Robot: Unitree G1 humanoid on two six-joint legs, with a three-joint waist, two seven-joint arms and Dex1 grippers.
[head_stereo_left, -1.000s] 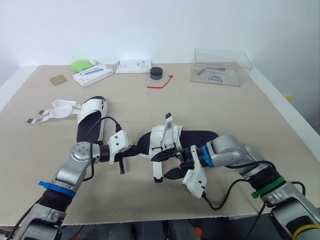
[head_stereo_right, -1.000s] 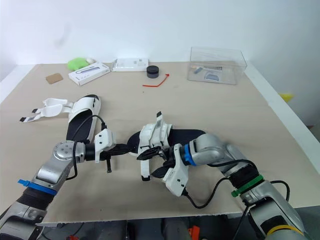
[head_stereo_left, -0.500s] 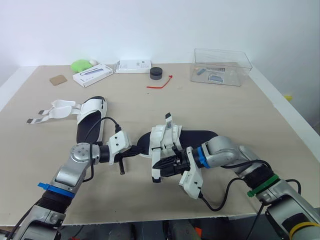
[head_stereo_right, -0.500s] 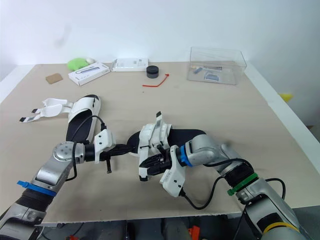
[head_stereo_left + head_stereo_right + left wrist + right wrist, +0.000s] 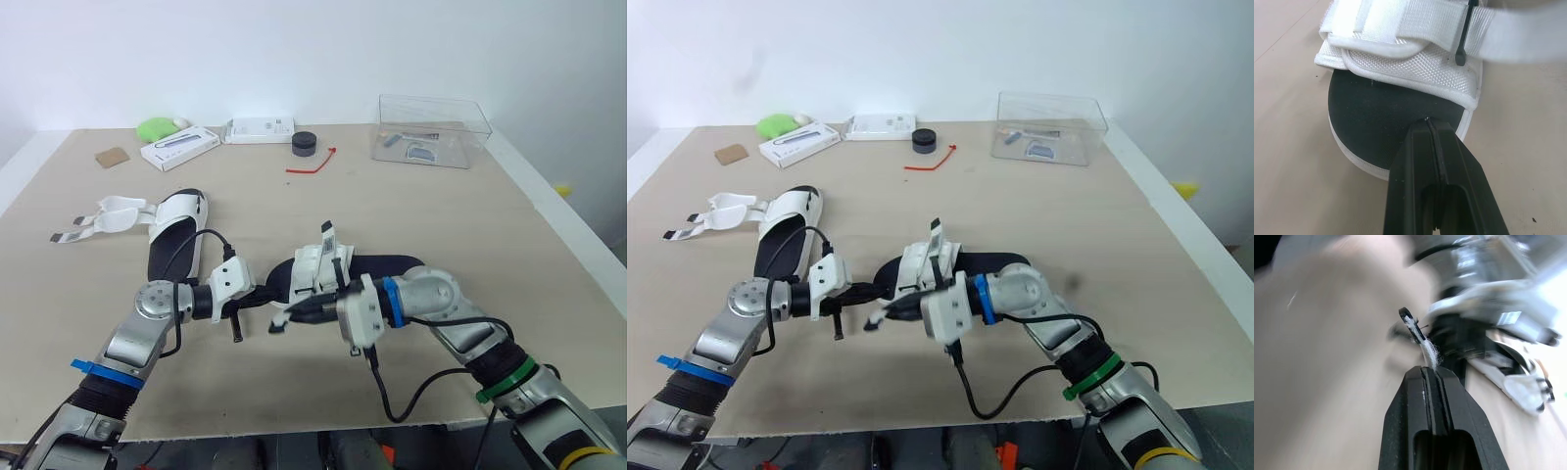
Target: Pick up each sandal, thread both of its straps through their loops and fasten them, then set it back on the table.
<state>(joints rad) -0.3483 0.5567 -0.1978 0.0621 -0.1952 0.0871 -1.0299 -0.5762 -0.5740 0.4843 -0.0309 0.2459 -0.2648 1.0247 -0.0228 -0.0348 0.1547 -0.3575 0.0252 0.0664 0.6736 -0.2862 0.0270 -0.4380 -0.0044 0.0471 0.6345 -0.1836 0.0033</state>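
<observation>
- An open sandal (image 5: 176, 230) lies flat on the left side of the table (image 5: 470, 225), its straps splayed outward.
- Left gripper (image 5: 263, 297): fingers shut on nothing, resting on the sole end of the centre sandal (image 5: 382, 266), which rests mid-table.
- Right gripper (image 5: 299, 312): fingers pinched tight on the tip of that sandal's white strap (image 5: 277, 322), just beside the left gripper.

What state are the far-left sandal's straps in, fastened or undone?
Undone: the straps lie splayed on the table beside the sandal, through no loops.
</observation>
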